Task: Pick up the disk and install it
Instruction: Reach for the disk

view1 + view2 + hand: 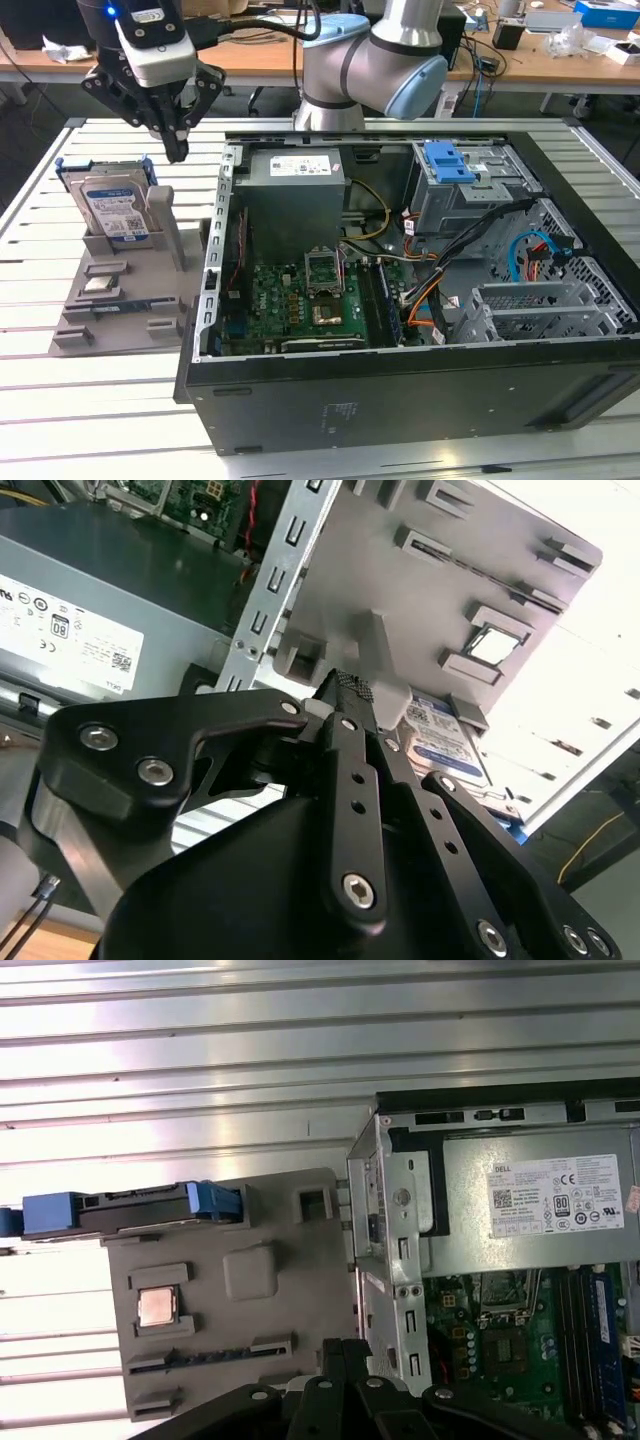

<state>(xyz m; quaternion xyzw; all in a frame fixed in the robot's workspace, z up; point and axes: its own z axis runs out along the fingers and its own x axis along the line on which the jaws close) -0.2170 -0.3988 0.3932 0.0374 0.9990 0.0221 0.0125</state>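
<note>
On grey fixture (110, 325), exterior view's left: disk (113, 205), silver w/ white-blue label, blue rails, on edge, long axis approx. upright, label twd cam. Near it, gripper (177, 150) pinched closed, empty.

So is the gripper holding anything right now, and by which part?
Nothing. The gripper is shut and empty near the gray stand; the disk stands upright in that stand, apart from the gripper.

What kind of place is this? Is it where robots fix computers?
Probably a robotics lab or workshop. A robot arm stands by an open desktop computer case on a slatted metal table, and wooden desks strewn with cables and boxes run along the back.
</note>
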